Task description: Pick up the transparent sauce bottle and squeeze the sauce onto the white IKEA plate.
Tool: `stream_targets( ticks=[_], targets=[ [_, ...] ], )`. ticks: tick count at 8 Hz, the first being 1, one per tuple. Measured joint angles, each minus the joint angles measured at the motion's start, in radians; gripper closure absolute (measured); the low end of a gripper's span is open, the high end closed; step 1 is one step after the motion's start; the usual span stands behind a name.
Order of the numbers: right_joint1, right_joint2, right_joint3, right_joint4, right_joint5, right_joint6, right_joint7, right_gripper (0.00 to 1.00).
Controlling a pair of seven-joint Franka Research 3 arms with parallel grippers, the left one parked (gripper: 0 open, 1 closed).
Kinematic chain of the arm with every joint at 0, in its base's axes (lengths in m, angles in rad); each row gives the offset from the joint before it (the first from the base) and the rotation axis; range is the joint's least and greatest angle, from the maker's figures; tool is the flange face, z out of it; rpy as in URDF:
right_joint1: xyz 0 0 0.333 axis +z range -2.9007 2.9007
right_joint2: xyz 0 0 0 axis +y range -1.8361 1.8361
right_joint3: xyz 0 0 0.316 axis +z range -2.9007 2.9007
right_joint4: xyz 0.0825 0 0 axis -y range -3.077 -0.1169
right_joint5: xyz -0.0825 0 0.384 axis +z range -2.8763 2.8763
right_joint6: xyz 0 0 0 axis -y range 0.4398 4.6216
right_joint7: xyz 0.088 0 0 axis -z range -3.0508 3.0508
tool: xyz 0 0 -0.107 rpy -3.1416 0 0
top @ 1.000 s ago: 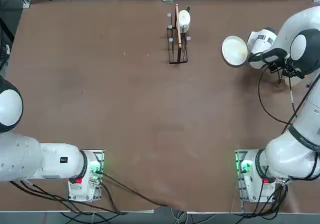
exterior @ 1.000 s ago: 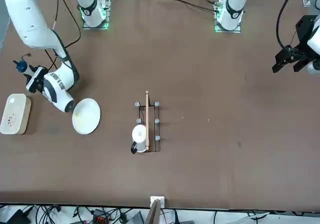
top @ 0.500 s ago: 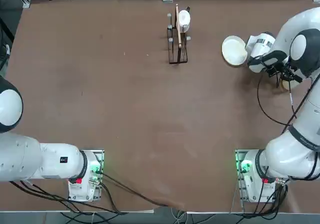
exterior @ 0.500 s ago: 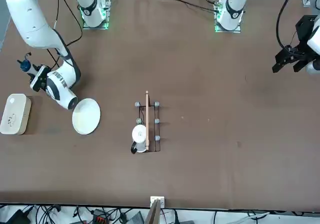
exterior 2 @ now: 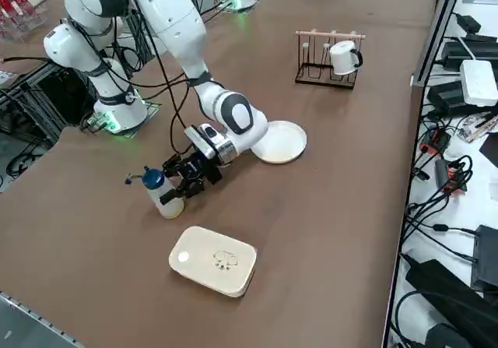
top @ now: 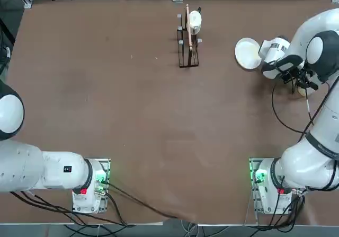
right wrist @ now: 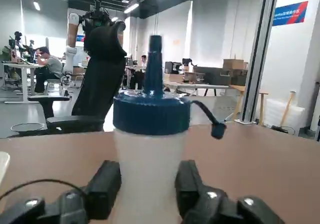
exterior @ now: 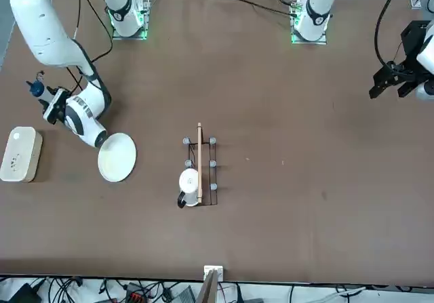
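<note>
Now the transparent sauce bottle (right wrist: 149, 156) is clamped by the claw (right wrist: 148, 184); it must next be lifted, brought over the white plate (exterior 2: 279, 142), tipped and squeezed.

Small translucent whitish squeeze bottle with blue cap (exterior 2: 166, 198), between the fingers of the right gripper (right wrist: 148, 179): now a little lower over the table, in nearly the same place as in the earlier views. Right gripper and white-and-grey right arm (exterior: 81, 112): moved the same way along with the bottle, the wrist end slightly lower beside the round plain white plate (exterior: 116, 157); thin black cable (top: 274, 107) along the arm, its hanging loop displaced slightly inward.
</note>
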Motion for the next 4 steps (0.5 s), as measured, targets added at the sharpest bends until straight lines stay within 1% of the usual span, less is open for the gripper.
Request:
stream_targets(
  ticks=[1, 2, 4],
  targets=[
    [0.002, 0.006, 0.005, -0.004, 0.0, 0.0, 0.001, 0.08],
    [0.006, 0.006, 0.013, -0.004, 0.005, 0.0, 0.001, 0.0],
    [0.016, 0.0, 0.046, -0.003, 0.055, -0.009, 0.0, 0.0]
  ],
)
